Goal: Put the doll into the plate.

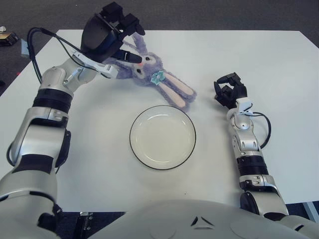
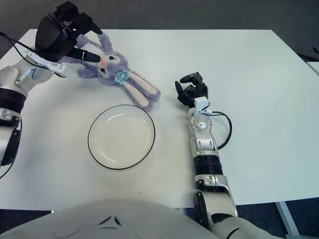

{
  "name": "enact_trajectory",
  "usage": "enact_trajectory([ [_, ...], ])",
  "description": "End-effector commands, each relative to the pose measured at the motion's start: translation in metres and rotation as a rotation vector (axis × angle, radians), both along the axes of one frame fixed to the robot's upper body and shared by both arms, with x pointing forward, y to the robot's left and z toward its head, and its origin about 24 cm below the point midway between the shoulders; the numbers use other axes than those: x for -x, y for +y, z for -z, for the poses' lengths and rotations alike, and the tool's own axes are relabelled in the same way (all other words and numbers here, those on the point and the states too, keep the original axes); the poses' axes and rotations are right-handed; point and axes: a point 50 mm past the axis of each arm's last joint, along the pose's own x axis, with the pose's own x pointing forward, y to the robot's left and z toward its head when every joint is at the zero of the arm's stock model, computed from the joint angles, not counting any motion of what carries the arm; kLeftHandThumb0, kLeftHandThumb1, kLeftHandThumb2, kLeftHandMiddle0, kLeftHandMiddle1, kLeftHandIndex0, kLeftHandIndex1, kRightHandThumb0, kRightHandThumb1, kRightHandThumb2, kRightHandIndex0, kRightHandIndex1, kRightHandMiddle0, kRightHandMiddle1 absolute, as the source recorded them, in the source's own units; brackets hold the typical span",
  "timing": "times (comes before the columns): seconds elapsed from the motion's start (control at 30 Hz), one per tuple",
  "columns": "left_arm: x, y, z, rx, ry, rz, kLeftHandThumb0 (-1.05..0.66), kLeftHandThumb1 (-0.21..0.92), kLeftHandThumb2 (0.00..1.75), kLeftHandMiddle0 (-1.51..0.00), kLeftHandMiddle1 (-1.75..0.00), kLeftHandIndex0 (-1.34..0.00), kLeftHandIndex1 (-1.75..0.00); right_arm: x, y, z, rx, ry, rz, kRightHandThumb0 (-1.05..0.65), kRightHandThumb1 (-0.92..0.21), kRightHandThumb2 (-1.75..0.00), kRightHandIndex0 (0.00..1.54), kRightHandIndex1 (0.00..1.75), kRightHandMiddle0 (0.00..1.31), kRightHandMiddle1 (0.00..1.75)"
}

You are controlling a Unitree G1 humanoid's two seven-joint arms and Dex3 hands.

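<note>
Lilac plush, one item: the doll, a long-eared rabbit with a teal bow at the neck, lay on its back on the white table, head toward the far left corner and the two pink-lined ears or legs trailing toward the plate, their tips just beyond its far rim but not over it. I judged it light, soft and limp, likely to sag and swing from whatever point held it, not fragile, with pile that would give under the fingers instead of slipping. I rated the body or head as the best hold, since the trailing limbs would fold and let the bulk dangle. The plate was cream with a dark rim, shallow, nothing in it, near the middle of the table. My left hand was over the doll's head end, raised, fingers spread above the plush; one finger pointed at the face, and I could not tell whether any fingertip touched the fabric, so I logged it as holding nothing. My right hand showed to the right of the plate, well apart from the doll, fingers curled loosely on nothing.
</note>
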Motion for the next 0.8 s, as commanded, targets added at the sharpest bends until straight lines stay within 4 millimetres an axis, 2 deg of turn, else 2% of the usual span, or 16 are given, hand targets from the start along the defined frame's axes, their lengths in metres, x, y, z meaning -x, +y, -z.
enact_trajectory([
  [0.0,-0.004,0.006,-0.017,-0.109,-0.035,-0.053,-0.37,0.92,0.06,-0.44,-0.17,-0.43,-0.39,0.006,-0.003,0.021,0.013,0.111,0.011,-0.37,-0.83,-0.54,0.73,1.68,0.37,1.62],
  [0.1,-0.006,0.007,-0.019,-0.135,-0.034,-0.064,-0.40,0.91,0.02,-0.43,-0.06,-0.44,-0.23,0.006,-0.003,0.022,0.014,0.112,0.012,-0.37,-0.83,-0.54,0.74,1.68,0.37,1.62],
  [0.2,-0.006,0.007,-0.019,-0.137,-0.035,-0.063,-0.42,0.91,0.01,-0.42,-0.02,-0.45,-0.17,0.006,-0.003,0.022,0.014,0.112,0.012,-0.37,-0.83,-0.54,0.74,1.68,0.37,1.62],
  [0.4,-0.012,0.009,-0.021,-0.222,0.000,-0.127,-0.46,0.90,0.00,-0.39,0.00,-0.46,-0.13,0.007,-0.006,0.024,0.015,0.122,0.014,-0.37,-0.83,-0.54,0.74,1.68,0.37,1.62],
  [0.77,-0.015,0.009,-0.021,-0.253,0.036,-0.161,-0.48,0.88,0.00,-0.38,0.00,-0.48,-0.10,0.007,-0.007,0.025,0.015,0.126,0.013,-0.37,-0.82,-0.54,0.75,1.68,0.38,1.62],
])
